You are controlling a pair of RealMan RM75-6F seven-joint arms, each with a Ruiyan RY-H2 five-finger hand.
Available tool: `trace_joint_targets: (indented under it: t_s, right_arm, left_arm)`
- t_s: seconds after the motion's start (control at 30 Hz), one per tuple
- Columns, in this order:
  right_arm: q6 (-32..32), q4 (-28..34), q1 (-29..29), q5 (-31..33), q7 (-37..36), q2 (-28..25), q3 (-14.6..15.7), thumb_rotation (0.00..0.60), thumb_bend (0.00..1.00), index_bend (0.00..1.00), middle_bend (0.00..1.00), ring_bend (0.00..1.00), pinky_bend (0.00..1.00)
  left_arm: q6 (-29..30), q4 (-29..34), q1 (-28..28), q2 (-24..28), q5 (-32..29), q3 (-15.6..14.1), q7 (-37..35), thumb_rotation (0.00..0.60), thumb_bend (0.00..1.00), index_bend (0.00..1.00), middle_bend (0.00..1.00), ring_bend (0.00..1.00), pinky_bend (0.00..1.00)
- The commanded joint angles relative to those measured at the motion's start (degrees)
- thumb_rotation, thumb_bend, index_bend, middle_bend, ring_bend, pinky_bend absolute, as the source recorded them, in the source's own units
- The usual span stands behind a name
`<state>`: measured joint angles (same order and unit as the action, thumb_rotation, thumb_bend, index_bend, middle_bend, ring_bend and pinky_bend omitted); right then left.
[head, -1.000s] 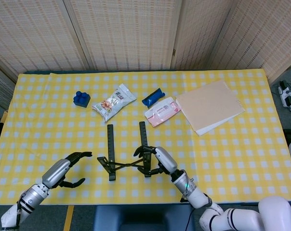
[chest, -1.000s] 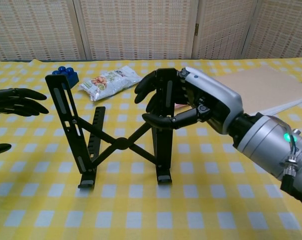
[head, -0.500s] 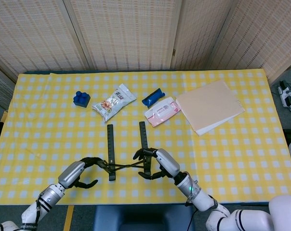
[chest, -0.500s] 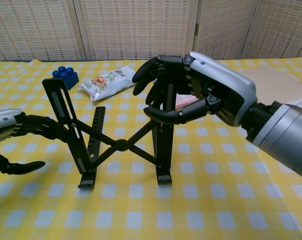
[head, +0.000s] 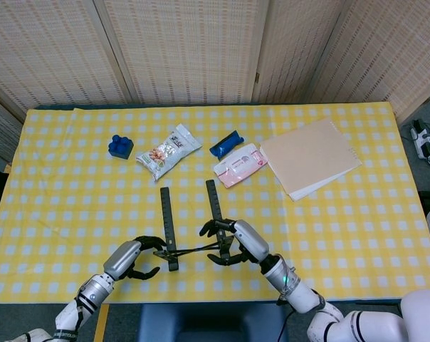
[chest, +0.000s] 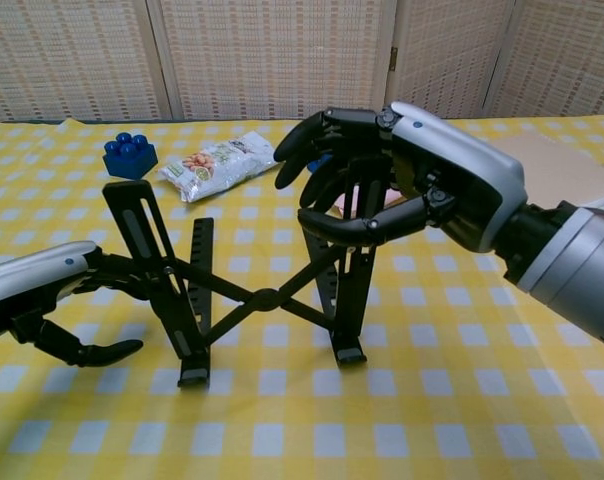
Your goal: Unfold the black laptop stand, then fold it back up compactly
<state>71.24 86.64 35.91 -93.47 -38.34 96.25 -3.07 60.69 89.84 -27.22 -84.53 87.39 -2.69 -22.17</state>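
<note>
The black laptop stand point(head: 192, 248) point(chest: 267, 297) stands unfolded near the table's front edge, its two bars tilted up and joined by crossed links. My right hand point(head: 240, 241) point(chest: 422, 190) grips the top of the stand's right bar point(chest: 357, 285), with fingers over the top and the thumb across the front. My left hand point(head: 133, 258) point(chest: 52, 295) is low at the left. Its fingers point(chest: 132, 282) reach behind the lower part of the left bar point(chest: 147, 235) and touch it. Its thumb stays apart below, short of the bar.
On the yellow checked cloth point(head: 357, 228) lie a blue block point(head: 120, 145) point(chest: 130, 156), a snack bag point(head: 168, 151) point(chest: 217, 162), a blue packet point(head: 226, 142), a pink wipes pack point(head: 241, 164) and a tan folder point(head: 311, 157). All are beyond the stand.
My left hand has come in from the left and reached the left bar. The stand has shifted slightly right, with my right hand still gripping the right bar.
</note>
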Motion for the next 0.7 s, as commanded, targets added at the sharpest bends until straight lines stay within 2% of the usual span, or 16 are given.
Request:
trace_joint_targets:
  t_s: [0.03,0.23,0.43,0.7]
  right_arm:
    - [0.16,-0.32,-0.12,-0.01,-0.25,0.12,-0.03,0.6,0.33,0.38,0.4,0.41,0.38]
    - [0.5,-0.46,-0.33,-0.11,-0.38,0.12,-0.16,0.6,0.33,0.38,0.4,0.41,0.38]
    - [0.56,-0.36,-0.49,-0.23,-0.73,0.08,-0.03,0.6,0.33,0.38,0.4,0.41,0.38]
    - [0.64,-0.48,-0.74,-0.16,-1.13,0.08,0.01,0.6,0.33,0.38,0.4,0.41,0.38]
  left_arm:
    - [0.97,-0.44,0.61,-1.29,-0.49,0.31,1.41,0.6,0.39,0.47,0.34,0.27,0.22]
    - [2.63,-0.13,1.52,-2.55,-2.22,1.72,2.69,0.6,0.39,0.49,0.36,0.29,0.24]
    - [2.27,0.51,1.5,-2.94,-2.64,1.87,3.8,0.6,0.38,0.42,0.36,0.26,0.23]
    - [2.04,0.38,1.61,-5.21,-3.55,2.23,5.93,0.6,0.38,0.46,0.36,0.26,0.22]
